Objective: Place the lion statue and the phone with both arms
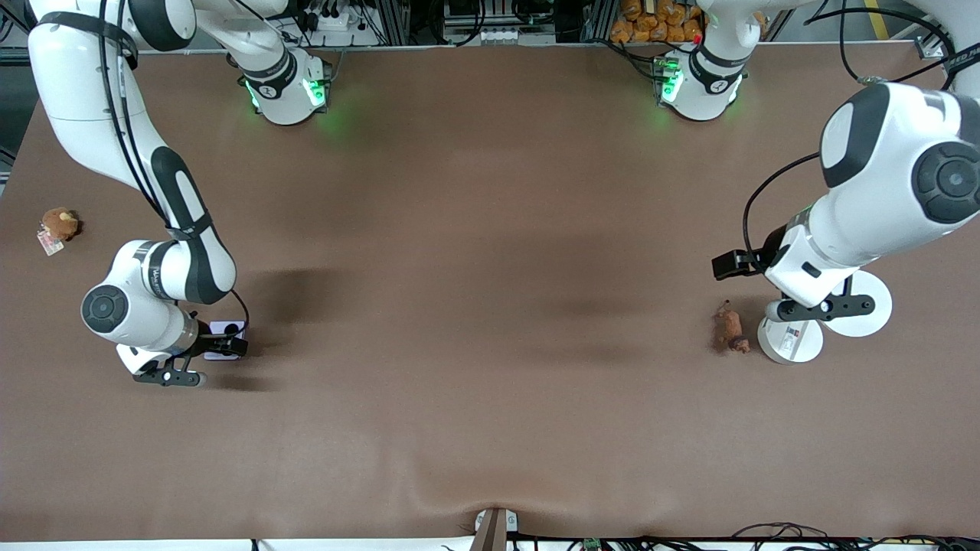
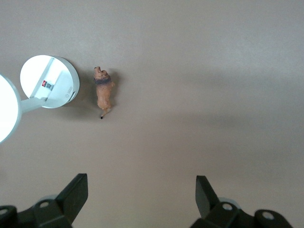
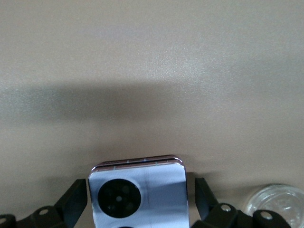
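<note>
Right gripper (image 1: 217,342) low at right arm's end of table, fingers apart either side of phone (image 3: 137,194); small gap each side, nothing clamped. Phone lies flat on table (image 1: 490,306), camera side up. Judgement: lift straight up, no sideways drag, so phone stays put.

Left gripper (image 2: 141,202) over table at left arm's end, fingers spread wide, empty; lion statue (image 1: 730,328) on its side just beside white round stand (image 1: 790,340). Left arm is moving.

Count: one phone, one lion statue, one brown plush (image 1: 60,223), two grippers.
</note>
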Available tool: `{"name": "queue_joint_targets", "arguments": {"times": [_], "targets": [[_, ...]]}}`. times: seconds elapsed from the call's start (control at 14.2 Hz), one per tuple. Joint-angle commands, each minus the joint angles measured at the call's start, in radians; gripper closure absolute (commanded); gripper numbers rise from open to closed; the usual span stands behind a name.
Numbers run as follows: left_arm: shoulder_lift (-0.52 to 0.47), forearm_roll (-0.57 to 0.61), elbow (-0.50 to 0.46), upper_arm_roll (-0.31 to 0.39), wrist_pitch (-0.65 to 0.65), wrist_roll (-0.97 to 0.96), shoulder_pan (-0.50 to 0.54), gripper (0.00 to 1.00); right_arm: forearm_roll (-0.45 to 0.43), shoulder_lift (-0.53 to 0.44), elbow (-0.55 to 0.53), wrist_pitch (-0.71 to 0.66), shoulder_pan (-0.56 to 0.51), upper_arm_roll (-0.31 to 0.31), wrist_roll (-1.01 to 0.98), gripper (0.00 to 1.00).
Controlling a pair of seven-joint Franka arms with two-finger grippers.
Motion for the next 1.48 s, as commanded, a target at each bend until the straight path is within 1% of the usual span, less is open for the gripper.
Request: {"name": "queue_joint_targets", "arguments": {"times": [0.0,0.28,0.35,0.57,0.99,1.2,1.27,1.34,1.41], "targets": [[-0.001,-0.012,0.076,-0.005,-0.072,0.003,0.010,0.00,-0.015,0.001,0.012,-0.009,-0.023,0.020,-0.008,0.00],[-0.028,-0.017,0.109,-0.003,-0.098,0.005,0.012,0.00,-0.017,-0.034,0.055,-0.018,-0.017,0.020,-0.012,0.00],[-0.028,-0.018,0.113,-0.003,-0.101,0.005,0.013,0.00,-0.017,-0.072,0.057,-0.033,-0.017,0.020,-0.026,0.00],[-0.029,-0.020,0.117,-0.001,-0.118,0.006,0.013,0.00,-0.017,-0.218,0.060,-0.137,-0.009,0.022,-0.058,0.00],[-0.038,-0.020,0.122,0.000,-0.153,0.009,0.015,0.00,-0.017,-0.518,0.078,-0.523,0.005,0.023,-0.057,0.00],[-0.041,-0.021,0.131,-0.001,-0.170,0.011,0.021,0.00,-0.017,-0.644,0.087,-0.671,0.005,0.026,-0.049,0.00],[-0.049,-0.023,0.131,0.000,-0.174,0.011,0.021,0.00,-0.017,-0.670,0.090,-0.729,0.005,0.025,-0.047,0.00],[-0.052,-0.027,0.131,0.002,-0.176,0.012,0.020,0.00,-0.017,-0.681,0.119,-0.798,0.002,0.023,-0.046,0.00],[-0.063,-0.027,0.131,0.000,-0.176,0.011,0.020,0.00,-0.018,-0.683,0.171,-0.876,-0.006,0.023,-0.041,0.00]]}}
